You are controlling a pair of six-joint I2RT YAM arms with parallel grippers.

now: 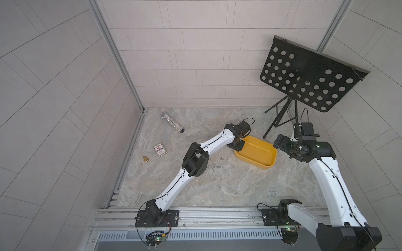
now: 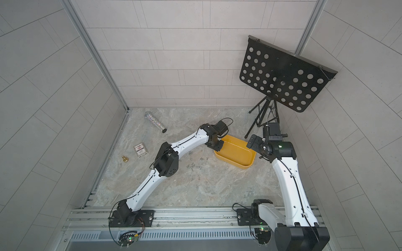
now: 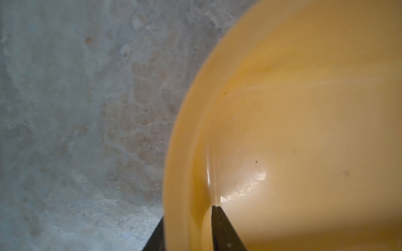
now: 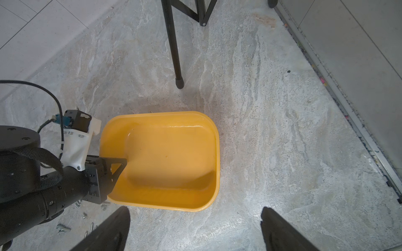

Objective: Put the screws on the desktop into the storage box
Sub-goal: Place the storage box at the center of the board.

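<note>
- Standing here, I count one yellow storage box (image 1: 256, 162) on the desktop (image 2: 217, 187).
- Screws (image 2: 192, 166): roughly a dozen, too tiny for an exact count, lying on the desktop beside the storage box.
- Left gripper (image 3: 188, 213): its two fingers (image 3: 224, 230) straddle the storage box wall; whether they pinch it, I cannot tell.
- Right gripper (image 4: 193, 228): spread wide, empty.

Both top views look steeply down from high at six o'clock; wrist views sit nearer, left closest; all share the storage box (image 4: 216, 152).
</note>
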